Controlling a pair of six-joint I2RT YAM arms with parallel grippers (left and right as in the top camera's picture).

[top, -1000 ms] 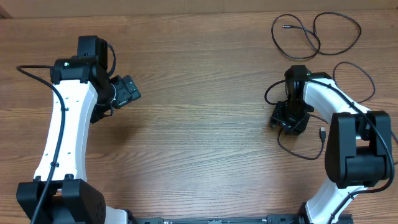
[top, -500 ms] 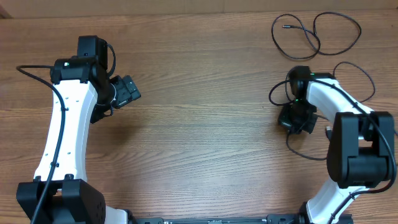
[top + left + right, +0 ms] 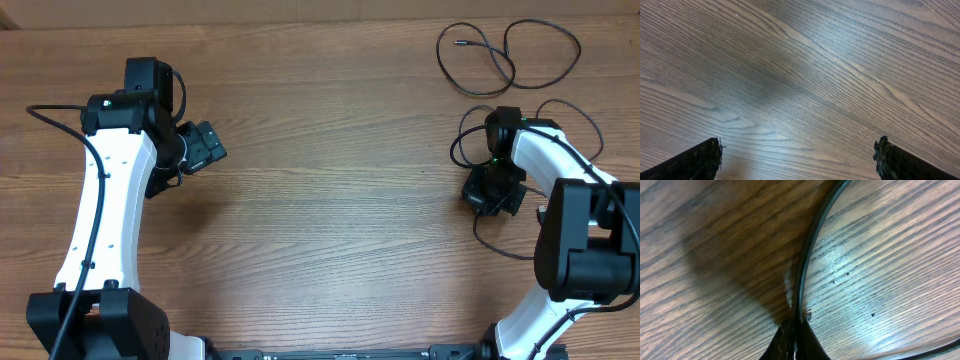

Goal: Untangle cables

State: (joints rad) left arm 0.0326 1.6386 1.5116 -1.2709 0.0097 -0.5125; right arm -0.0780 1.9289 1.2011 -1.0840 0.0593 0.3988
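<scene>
Right gripper [image 3: 795, 342]: pinches thin black cable [image 3: 807, 255] at fingertips, low over wooden table [image 3: 800, 60]. Left gripper [image 3: 800, 155]: hangs spread wide, holds nothing, far from that cable.

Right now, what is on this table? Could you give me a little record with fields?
Surface: brown wood-grain table
Loose cable: thin black cord with a small plug end, lying in loops at the far right of the table, nothing gripping it
Held cable: second thin black cord, beside the right arm
Right arm: right gripper shut on the second cord, low over the wood
Left arm: left gripper open above bare wood, holding nothing
</scene>
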